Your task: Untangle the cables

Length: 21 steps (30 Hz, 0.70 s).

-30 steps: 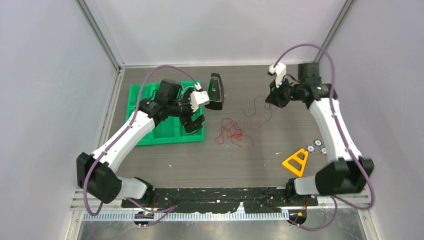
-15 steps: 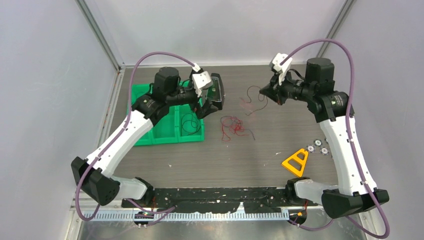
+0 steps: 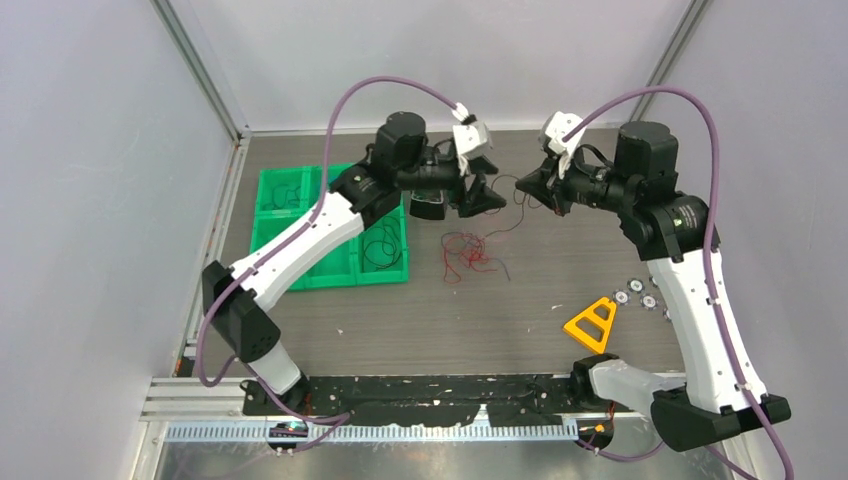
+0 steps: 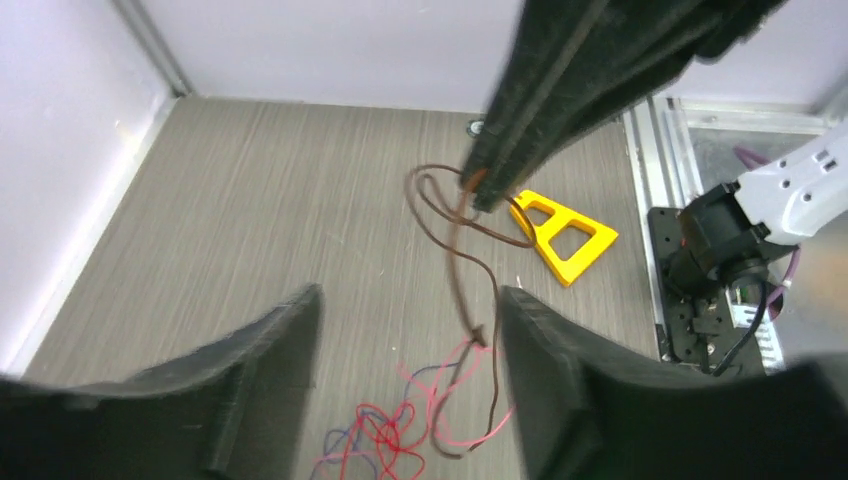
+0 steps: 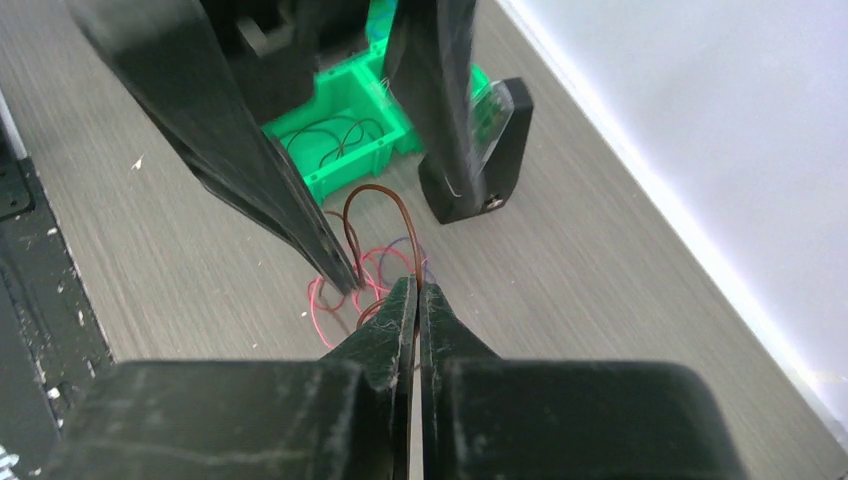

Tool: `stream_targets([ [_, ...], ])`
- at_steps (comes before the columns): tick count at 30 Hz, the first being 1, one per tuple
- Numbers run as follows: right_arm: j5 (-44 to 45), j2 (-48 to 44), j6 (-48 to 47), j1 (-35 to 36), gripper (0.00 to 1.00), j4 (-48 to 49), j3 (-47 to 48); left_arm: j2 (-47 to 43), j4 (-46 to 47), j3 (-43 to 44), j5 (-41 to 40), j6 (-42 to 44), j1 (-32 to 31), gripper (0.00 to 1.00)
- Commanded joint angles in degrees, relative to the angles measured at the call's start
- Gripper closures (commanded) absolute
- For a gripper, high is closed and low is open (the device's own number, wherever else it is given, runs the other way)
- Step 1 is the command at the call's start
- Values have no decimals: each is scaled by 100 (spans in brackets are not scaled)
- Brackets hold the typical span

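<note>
A tangle of red, pink and blue cables [image 3: 468,255] lies mid-table; it also shows in the left wrist view [image 4: 385,435] and the right wrist view [image 5: 340,285]. My right gripper [image 3: 522,187] [image 5: 417,290] is shut on a brown cable [image 5: 375,190] and holds it above the table. The brown cable [image 4: 455,250] loops at the fingertips and hangs down into the tangle. My left gripper [image 3: 482,196] [image 4: 410,310] is open and empty, raised just left of the right gripper and facing it, with the brown cable hanging in front of its jaws.
A green compartment bin [image 3: 300,215] at the left holds a black cable [image 3: 378,245]. A black stand [image 3: 430,200] is beside it, partly behind the left arm. A yellow triangle [image 3: 592,322] and small silver discs [image 3: 634,292] lie at the right.
My left arm has swung right from over the green bin to the table's middle, close to the right gripper. The right gripper has lifted the brown cable and shifted a little left.
</note>
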Motion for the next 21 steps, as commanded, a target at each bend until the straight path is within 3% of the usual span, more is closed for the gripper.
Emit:
stream_targets([
  [1,333,-196,391,12,95,540,622,457,41,-43,302,-92,-119,48],
  [6,515,-276,718,-207,95,825,988,233,573,-1942,277,-11,48,84],
  [9,596,-318,752,-318,95,923,948,81,467,-2376,173,-47,126,90],
  [10,625,-349,737,-325,94,954,864,16,435,-2436,158,-52,160,88],
  [13,767,-391,652,-338,94,974,658,-423,283,-2544,115,115,240,66],
  [16,733,-433,608,-336,95,1010,413,-861,-32,-2573,55,438,262,32],
  [21,82,-473,559,-332,94,907,191,-1685,-443,-2506,-314,760,387,16],
])
